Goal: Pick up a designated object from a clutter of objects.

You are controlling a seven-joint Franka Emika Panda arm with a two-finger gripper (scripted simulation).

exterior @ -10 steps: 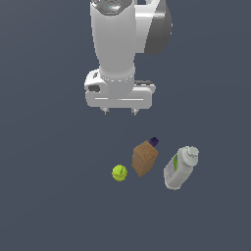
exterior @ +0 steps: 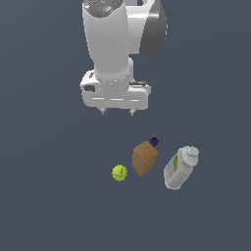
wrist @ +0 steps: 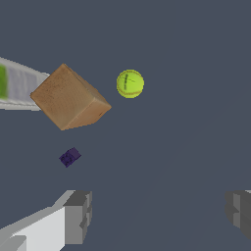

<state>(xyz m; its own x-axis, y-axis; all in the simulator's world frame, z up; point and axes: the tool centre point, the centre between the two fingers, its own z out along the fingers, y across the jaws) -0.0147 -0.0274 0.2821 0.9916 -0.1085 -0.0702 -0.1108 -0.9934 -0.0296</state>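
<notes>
Bottle [exterior: 179, 169] label green-white, unreadable

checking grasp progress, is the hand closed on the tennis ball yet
No, the hand hangs open and empty well above the tennis ball, which lies apart from it beside the brown box.

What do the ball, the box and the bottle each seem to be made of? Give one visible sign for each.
Ball: probably felt-covered rubber, matte yellow-green with curved seam lines like a tennis ball.
Box: likely wood, flat brown faces with a faint speckled grain and no gloss.
Bottle: seemingly plastic, a smooth white body with a green-and-white label. As these are renders, each is a guess from looks.
</notes>
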